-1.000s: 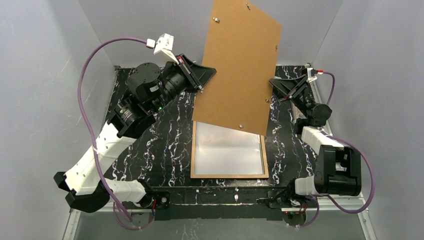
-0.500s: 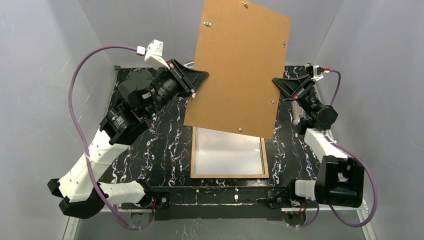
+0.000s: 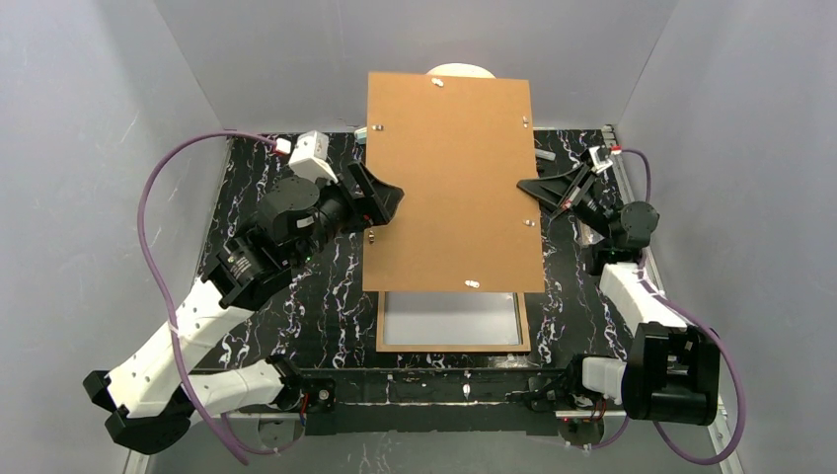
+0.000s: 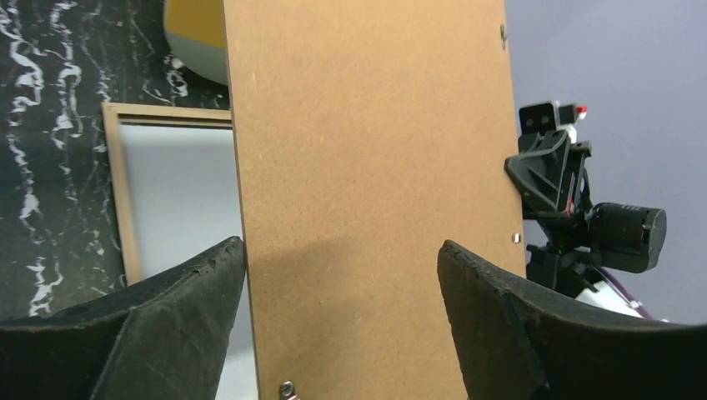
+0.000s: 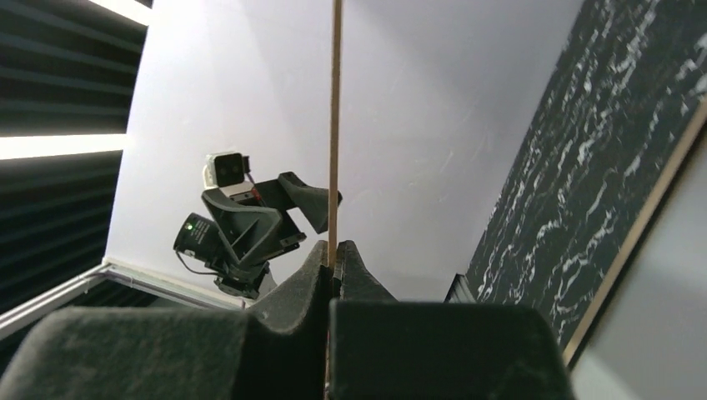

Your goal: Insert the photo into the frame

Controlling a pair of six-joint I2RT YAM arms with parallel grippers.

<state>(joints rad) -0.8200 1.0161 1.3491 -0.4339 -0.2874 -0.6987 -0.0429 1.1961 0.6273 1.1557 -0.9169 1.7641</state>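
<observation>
I see the right gripper (image 5: 333, 260) clamped on the flat brown board's (image 3: 449, 188) thin edge. The left gripper (image 4: 342, 250) sits at its opposite edge, jaws wide apart.

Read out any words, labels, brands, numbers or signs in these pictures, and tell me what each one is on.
No text can be read in any view.
The board is plain brown, and the frame shows no lettering.

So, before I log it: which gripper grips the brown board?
The right gripper, shut on the edge of the board; the left gripper stands open, clamping nothing.
</observation>
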